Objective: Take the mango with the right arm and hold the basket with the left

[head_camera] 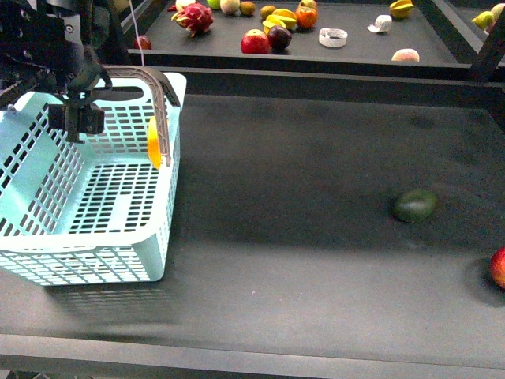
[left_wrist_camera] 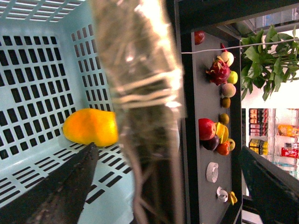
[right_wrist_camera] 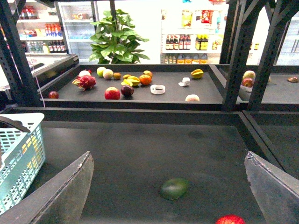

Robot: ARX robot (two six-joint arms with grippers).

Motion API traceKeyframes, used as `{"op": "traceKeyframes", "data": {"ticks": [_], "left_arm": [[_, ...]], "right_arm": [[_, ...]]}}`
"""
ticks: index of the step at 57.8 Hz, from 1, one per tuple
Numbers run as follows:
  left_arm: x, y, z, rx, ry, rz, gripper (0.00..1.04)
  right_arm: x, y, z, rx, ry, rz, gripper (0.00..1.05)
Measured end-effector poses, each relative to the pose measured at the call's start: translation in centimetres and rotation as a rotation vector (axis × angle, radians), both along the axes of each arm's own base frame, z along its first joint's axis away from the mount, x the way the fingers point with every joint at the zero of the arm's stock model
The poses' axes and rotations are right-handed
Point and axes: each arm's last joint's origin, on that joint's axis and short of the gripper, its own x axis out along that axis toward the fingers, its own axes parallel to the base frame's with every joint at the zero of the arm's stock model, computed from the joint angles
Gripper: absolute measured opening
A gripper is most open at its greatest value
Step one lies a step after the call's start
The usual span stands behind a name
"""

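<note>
Start with your left gripper (left_wrist_camera: 168, 149). In its wrist view the fingers (left_wrist_camera: 60, 191) are spread wide with the basket's grey handle (left_wrist_camera: 140, 93) blurred and very close between them, so the jaws straddle the handle without being clenched on it. Whether one finger already brushes the handle, you cannot tell. The step in hand looks like withdrawing from the handle. Centre the handle between the jaws before you back away, so neither side pushes it over. Then withdraw slowly and squarely, so the light blue basket (head_camera: 79, 264) does not skate on the dark table or tip toward the arm. From the front, the left gripper (head_camera: 76, 122) hangs over the basket's far left side, with the handle (head_camera: 162, 95) arching toward the right wall. Just past the handle, the mango (left_wrist_camera: 91, 127) is inside the basket, leaning on the perforated wall. The front view shows it as a yellow sliver (head_camera: 154, 144) against the right side. A jolt could roll it, so keep any lift level. Your right gripper (right_wrist_camera: 168, 156) has both fingers released and holds nothing. It hangs over the open table and faces the green fruit (right_wrist_camera: 174, 188) and the red apple (right_wrist_camera: 230, 219). Keep it well apart from the basket (right_wrist_camera: 23, 154) while the left withdraws. Farther off, the shelf (head_camera: 355, 49) of assorted fruit needs nothing from you.
</note>
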Motion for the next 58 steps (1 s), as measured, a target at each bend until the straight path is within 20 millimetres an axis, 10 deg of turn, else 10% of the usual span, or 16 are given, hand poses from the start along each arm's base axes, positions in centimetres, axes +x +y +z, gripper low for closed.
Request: {"op": "traceKeyframes", "data": {"ticks": [16, 44, 58], "left_arm": [[-3.8, 0.2, 3.7, 0.099, 0.003, -0.007, 0.97], [-21.7, 4.3, 5.4, 0.15, 0.05, 0.147, 0.97], [-26.4, 4.1, 6.6, 0.192, 0.122, 0.204, 0.97]], "right_arm": [[0.0, 0.0, 0.0, 0.0, 0.0, 0.0, 0.96], [0.0, 0.0, 0.0, 0.0, 0.0, 0.0, 0.96], [0.0, 0.0, 0.0, 0.0, 0.0, 0.0, 0.96]]}}
